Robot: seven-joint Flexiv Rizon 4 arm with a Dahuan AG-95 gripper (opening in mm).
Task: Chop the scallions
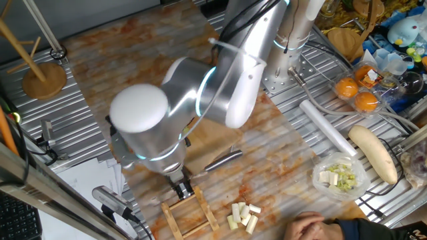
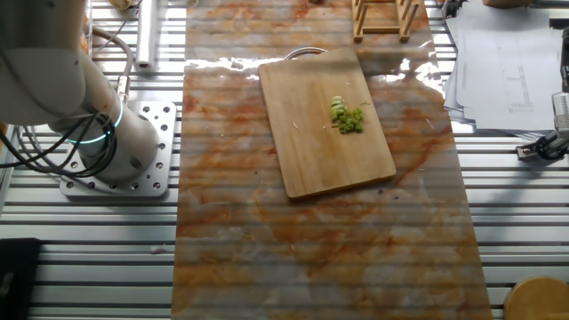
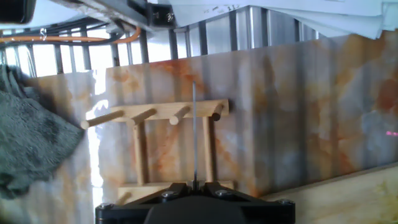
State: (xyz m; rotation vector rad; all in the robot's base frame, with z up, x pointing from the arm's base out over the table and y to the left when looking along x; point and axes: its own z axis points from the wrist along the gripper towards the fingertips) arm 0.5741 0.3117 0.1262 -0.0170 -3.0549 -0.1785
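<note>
The scallions (image 2: 347,117) are a small heap of bright green bits on the wooden cutting board (image 2: 311,151); a corner of that board shows at the lower right of the hand view (image 3: 354,193). My gripper (image 1: 181,190) hangs above the wooden peg rack (image 1: 190,215), away from the scallions. In the hand view the gripper (image 3: 194,185) is shut on a thin blade (image 3: 194,124), seen edge-on and pointing out over the rack (image 3: 174,143). In the first fixed view the arm hides the scallions and part of the board. The other fixed view shows the arm's base, the board with the scallions and part of the rack.
Pale cream chunks (image 1: 243,217) lie beside the rack. A bowl (image 1: 319,187) of whitish-green bits stands to the right, near a pale long vegetable (image 1: 373,152) and oranges (image 1: 357,93). A person's hand (image 1: 313,228) is at the bottom edge. A grey cloth (image 3: 31,137) lies left of the rack.
</note>
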